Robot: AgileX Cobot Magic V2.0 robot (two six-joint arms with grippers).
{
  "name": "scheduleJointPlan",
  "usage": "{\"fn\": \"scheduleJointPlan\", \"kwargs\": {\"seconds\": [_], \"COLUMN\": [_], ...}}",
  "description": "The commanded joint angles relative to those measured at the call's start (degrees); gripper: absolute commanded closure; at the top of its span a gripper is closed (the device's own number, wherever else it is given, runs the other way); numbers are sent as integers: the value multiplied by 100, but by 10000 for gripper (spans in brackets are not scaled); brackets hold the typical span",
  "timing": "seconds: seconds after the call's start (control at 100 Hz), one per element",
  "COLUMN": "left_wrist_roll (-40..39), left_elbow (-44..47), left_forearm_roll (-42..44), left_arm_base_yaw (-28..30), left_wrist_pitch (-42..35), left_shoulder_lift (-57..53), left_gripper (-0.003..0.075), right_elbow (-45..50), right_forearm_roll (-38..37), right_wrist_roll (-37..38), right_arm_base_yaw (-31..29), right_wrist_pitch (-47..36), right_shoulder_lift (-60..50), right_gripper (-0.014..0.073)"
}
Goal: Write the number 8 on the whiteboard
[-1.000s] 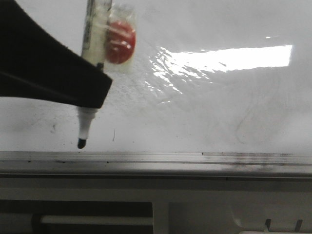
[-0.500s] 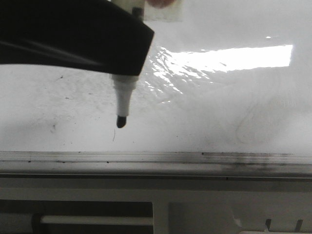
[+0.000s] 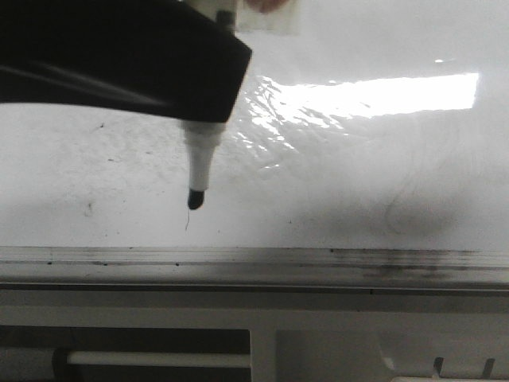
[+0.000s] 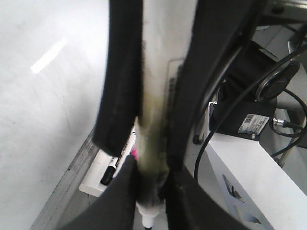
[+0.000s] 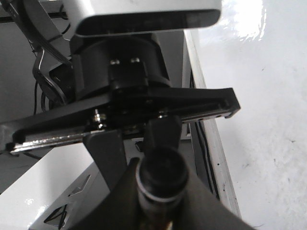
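The whiteboard [image 3: 358, 159] fills the front view, glossy white with grey smudges and glare. No number 8 shows on it; only a short thin black stroke [image 3: 187, 221] lies just below the marker tip. My left gripper [image 3: 208, 111] is shut on a white marker [image 3: 199, 163] whose black tip [image 3: 195, 199] points down at the board near its lower edge. In the left wrist view my left gripper [image 4: 151, 191] clamps the marker [image 4: 152, 143], with the board [image 4: 43, 120] beside it. My right gripper [image 5: 160, 201] is shut on a black round cap [image 5: 162, 173]; it is out of the front view.
A silver metal strip [image 3: 254, 259] edges the board at the bottom. A white tray [image 4: 96, 184] with spare markers [image 4: 112, 167] sits beyond the board's edge. The board's edge strip [image 5: 216, 153] runs beside the right gripper. Cables and a black unit [image 4: 249, 100] lie off the board.
My left gripper moved right and up with the marker, from the board's lower left to the short stroke, then held still. A grey shadow has appeared on the board's lower right.
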Motion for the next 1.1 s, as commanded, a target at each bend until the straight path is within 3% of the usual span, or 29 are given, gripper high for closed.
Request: {"fn": "scheduleJointPlan", "kwargs": {"seconds": [0.0,0.08,0.17,0.24,0.32,0.42,0.56,0.65,0.73,0.8,0.9,1.05,1.09], "left_wrist_roll": [38,-65,-603,-967,-1400,-2076,-2948,-3131,-3131,-3131,-3131,-3131,-3115], "left_elbow": [-190,-190,-190,-190,-190,-190,-190,-179,-179,-179,-134,-46,-46], "left_forearm_roll": [-445,-470,-342,5,597,1327,2021,2089,2050,2050,2041,2041,2051], "left_arm_base_yaw": [-50,-50,-50,-50,-50,-50,-50,-50,-50,-50,-50,-50,-50], "left_wrist_pitch": [159,116,-214,-489,-777,-1177,-1572,-1723,-1795,-1795,-1795,-1811,-1811], "left_shoulder_lift": [-109,-234,-530,-851,-1224,-1764,-2306,-2480,-2495,-2495,-2482,-2482,-2482], "left_gripper": [666,521,345,272,271,283,283,283,314,360,470,719,738], "right_elbow": [-187,-356,-786,-1287,-1888,-2155,-1418,-408,420,930,1206,1205,1205], "right_forearm_roll": [183,-583,-1967,-3070,-3735,-3809,-4347,-4433,-4141,-3748,-3440,-3430,-3430], "right_wrist_roll": [-20,127,1091,1843,2461,2681,2809,2835,2835,2835,2858,2858,2858], "right_arm_base_yaw": [10,10,10,10,10,128,493,537,537,550,550,550,550], "right_wrist_pitch": [-76,-228,-362,-214,-77,-557,-2415,-4336,-6095,-6872,-6768,-6678,-6733], "right_shoulder_lift": [-69,-69,-69,-80,-92,-313,-981,-1395,-1593,-1632,-1602,-1543,-1521], "right_gripper": [655,655,655,655,653,627,627,627,629,629,629,629,629]}}
